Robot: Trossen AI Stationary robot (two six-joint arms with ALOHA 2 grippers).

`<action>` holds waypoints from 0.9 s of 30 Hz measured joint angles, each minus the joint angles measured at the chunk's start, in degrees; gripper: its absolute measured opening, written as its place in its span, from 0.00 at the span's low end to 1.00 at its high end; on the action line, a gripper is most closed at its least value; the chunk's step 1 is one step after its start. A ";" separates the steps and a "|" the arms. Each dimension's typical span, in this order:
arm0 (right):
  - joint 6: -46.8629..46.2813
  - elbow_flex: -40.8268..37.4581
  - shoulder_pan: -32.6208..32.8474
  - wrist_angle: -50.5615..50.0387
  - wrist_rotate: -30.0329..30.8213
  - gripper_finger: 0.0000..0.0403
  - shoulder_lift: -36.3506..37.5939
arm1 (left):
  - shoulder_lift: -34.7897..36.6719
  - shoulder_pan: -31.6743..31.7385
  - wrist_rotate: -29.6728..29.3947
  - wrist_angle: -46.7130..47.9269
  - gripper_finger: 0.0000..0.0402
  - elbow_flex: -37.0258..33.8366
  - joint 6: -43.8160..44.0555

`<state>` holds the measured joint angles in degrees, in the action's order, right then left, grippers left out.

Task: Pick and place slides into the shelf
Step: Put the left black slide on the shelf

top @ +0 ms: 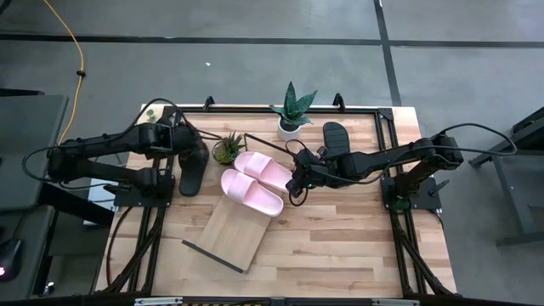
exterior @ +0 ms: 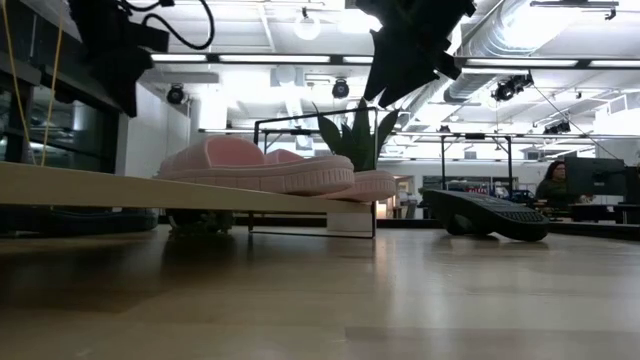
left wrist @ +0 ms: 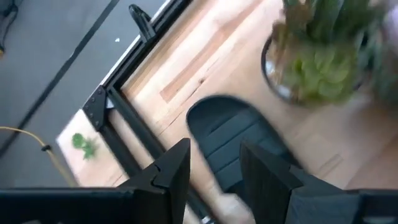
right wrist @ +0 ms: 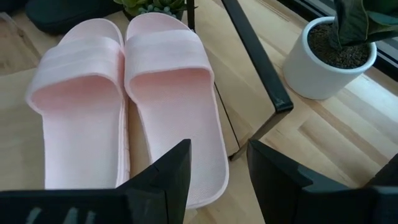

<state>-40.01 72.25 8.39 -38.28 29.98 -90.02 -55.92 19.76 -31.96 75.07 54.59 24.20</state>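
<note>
Hovering above the heel end of the pink slides (right wrist: 124, 93), the right gripper (right wrist: 217, 168) has its two dark fingers spread, with nothing between them. Its wrist view shows what the others do not: the two pale pink slides lie side by side, touching, on the light-wood shelf (right wrist: 18, 143), with the shelf's dark metal frame bar just beside them and a white pot (right wrist: 323, 62) holding a plant beyond that bar.

From overhead, the right gripper (top: 297, 181) sits at the edge of the pink slides (top: 252, 183), which rest on the upper end of the shelf (top: 225, 238), a board lying slantwise across the counter (top: 340, 246). One black slide (top: 336, 136) lies alone on the counter behind the right arm, near the white pot (top: 290, 129).

Over at the left, the left gripper (top: 183, 140) hangs over the other black slide (top: 194, 166), next to a small green plant (top: 228, 150). Its wrist view shows the fingers (left wrist: 177, 165) apart, holding nothing, the black slide (left wrist: 230, 137) below them on the counter.

At counter height, the pink slides (exterior: 260, 165) sit raised on the shelf board (exterior: 100, 188), and the black slide (exterior: 490, 215) lies flat to the right. A person sits far off in the room.
</note>
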 joint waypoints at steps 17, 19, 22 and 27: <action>-0.45 0.00 0.02 0.14 -0.04 0.36 -0.02 | -4.05 -8.39 -3.22 1.12 0.31 -3.17 -12.32; -0.94 0.00 0.00 0.20 -0.09 0.36 -0.02 | -4.35 -10.31 -7.32 1.33 0.31 -4.01 -12.43; -1.07 0.00 0.02 0.24 -0.11 0.36 -0.02 | -4.35 -12.28 -11.58 0.62 0.31 -5.03 -11.73; -1.11 0.00 0.00 0.26 -0.13 0.36 -0.02 | -4.32 -13.97 -12.80 -1.65 0.31 -6.20 -10.47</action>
<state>-41.12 72.25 8.39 -38.02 29.85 -90.04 -60.25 5.79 -44.75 73.42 48.39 13.72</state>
